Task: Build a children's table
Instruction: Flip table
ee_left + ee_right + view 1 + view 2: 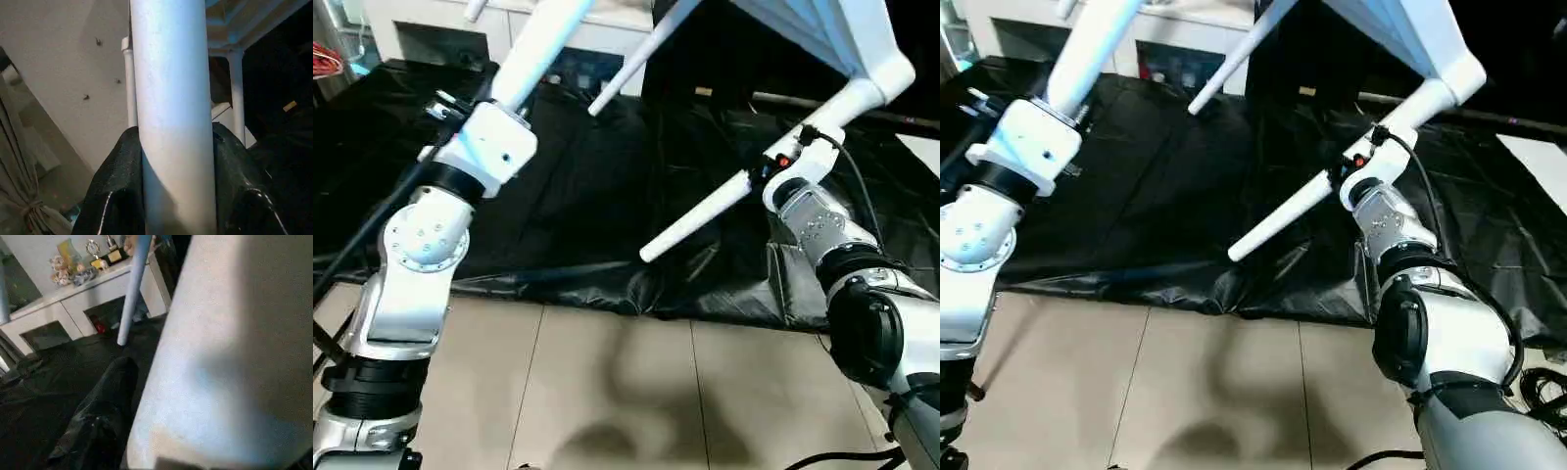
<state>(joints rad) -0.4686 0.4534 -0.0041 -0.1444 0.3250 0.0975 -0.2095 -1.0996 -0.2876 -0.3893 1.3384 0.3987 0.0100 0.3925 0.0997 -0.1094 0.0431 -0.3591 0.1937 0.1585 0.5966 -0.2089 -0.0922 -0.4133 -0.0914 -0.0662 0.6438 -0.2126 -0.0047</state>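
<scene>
Two silver forearms reach up over the tiled floor (607, 392) and the black-draped table (607, 206), holding the white children's table (842, 39) tilted in the air above it. The left gripper (171, 161) is clamped on one white leg (171, 88), a black finger (117, 186) pressed to each side. The right gripper (146, 406) lies along another leg (705, 217) near its corner socket (886, 83), but whether its fingers (98, 421) actually grip cannot be told; a white cabinet (73, 303) stands farthest back.

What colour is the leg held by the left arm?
White; the leg shows best in the left wrist view, between black fingers.
</scene>
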